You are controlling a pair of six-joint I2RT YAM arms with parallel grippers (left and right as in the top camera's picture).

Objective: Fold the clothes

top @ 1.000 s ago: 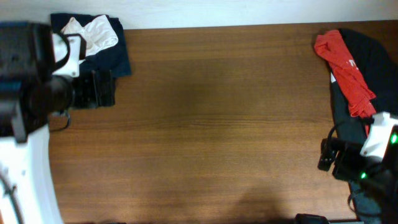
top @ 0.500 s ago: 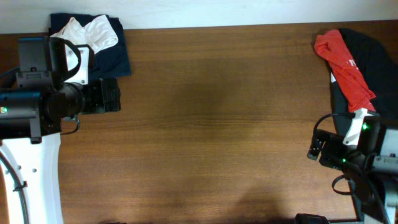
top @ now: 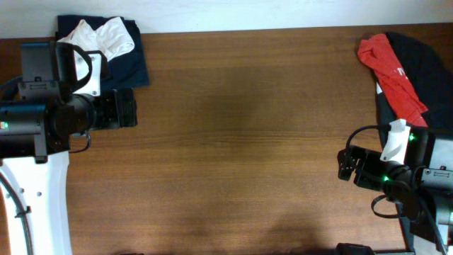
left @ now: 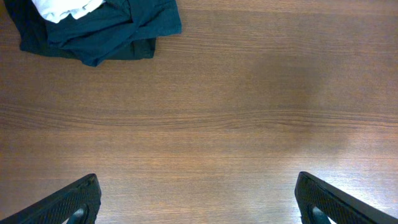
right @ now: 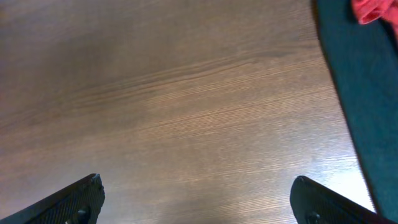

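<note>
A crumpled white garment (top: 99, 37) lies on a folded navy garment (top: 131, 60) at the table's back left; both also show in the left wrist view, white (left: 62, 6) on navy (left: 106, 34). A red garment (top: 389, 74) lies on a black garment (top: 417, 64) at the back right; the right wrist view shows the black one (right: 367, 106) and a bit of red (right: 376, 9). My left gripper (top: 126, 108) (left: 198, 202) is open and empty just in front of the navy garment. My right gripper (top: 347, 164) (right: 198, 202) is open and empty over bare wood left of the black garment.
The brown wooden table (top: 248, 142) spans the view between the two piles. A white wall edge (top: 248, 14) runs along the back. The left arm's white base (top: 35, 205) stands at the front left.
The right arm has moved left, away from the black garment, over the table. The left arm swung into its present pose a second ago and has since held still.
</note>
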